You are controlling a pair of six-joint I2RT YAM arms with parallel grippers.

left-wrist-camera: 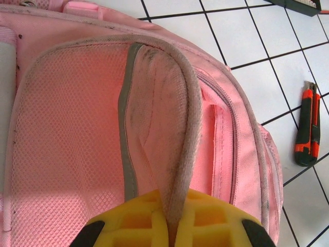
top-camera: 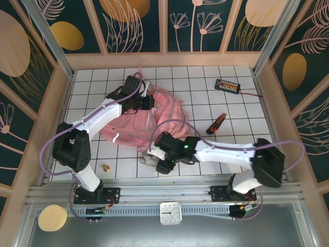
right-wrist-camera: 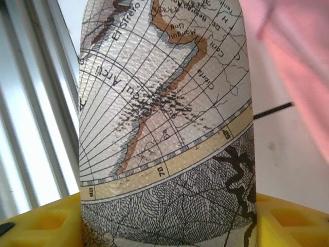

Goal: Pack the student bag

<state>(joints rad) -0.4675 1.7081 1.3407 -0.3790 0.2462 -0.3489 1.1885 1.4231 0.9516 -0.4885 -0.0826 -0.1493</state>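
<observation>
"Two grips, why?"

"My left gripper point(left-wrist-camera: 172, 224) pinches the student bag point(top-camera: 169, 116) by its rim, mid-table point(top-camera: 241, 139), to hold its mouth open. My right gripper point(right-wrist-camera: 167, 231) clamps the map-printed case point(right-wrist-camera: 164, 103) near the front edge, to go inside."

I work in a robot lab cell: a white gridded table point(top-camera: 205, 87) boxed in by wood-framed wall panels point(top-camera: 136, 25) printed with leaves and gold discs. An aluminium rail point(top-camera: 164, 193) along the near edge carries my arm mounts point(top-camera: 97, 195), with a small clock point(top-camera: 170, 213) beside it.
</observation>
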